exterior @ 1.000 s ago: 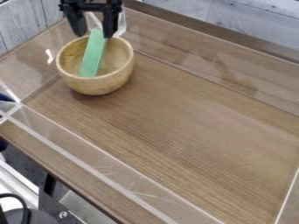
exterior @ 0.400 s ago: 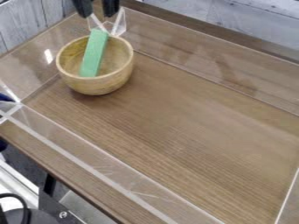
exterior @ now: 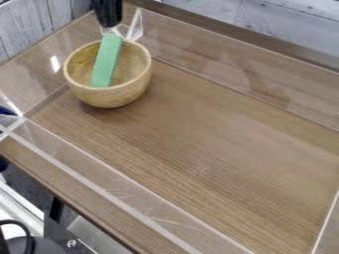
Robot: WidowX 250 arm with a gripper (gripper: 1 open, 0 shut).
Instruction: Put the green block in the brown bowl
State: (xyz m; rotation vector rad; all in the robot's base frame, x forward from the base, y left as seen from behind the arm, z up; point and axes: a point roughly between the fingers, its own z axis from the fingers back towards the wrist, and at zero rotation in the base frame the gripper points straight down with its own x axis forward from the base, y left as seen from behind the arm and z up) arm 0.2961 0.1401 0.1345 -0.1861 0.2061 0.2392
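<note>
Pincer [exterior: 109, 18] closed and empty, green block [exterior: 105, 62] just below, leaning in brown bowl [exterior: 109, 93]

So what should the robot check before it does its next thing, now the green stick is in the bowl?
1. Long bright green block inside the round light-brown wooden bowl: ok, its lower end sits in the bowl.
2. Block lying flat: not ok, it leans with its upper end over the far rim.
3. Black gripper free of the block: cannot tell, the fingertips hang right at its upper end.
4. Gripper closed: ok, the fingers look pressed together.
5. Bowl upright on the wooden table: ok.
6. Room to lift away: ok, only clear plastic stands near the bowl.
</note>
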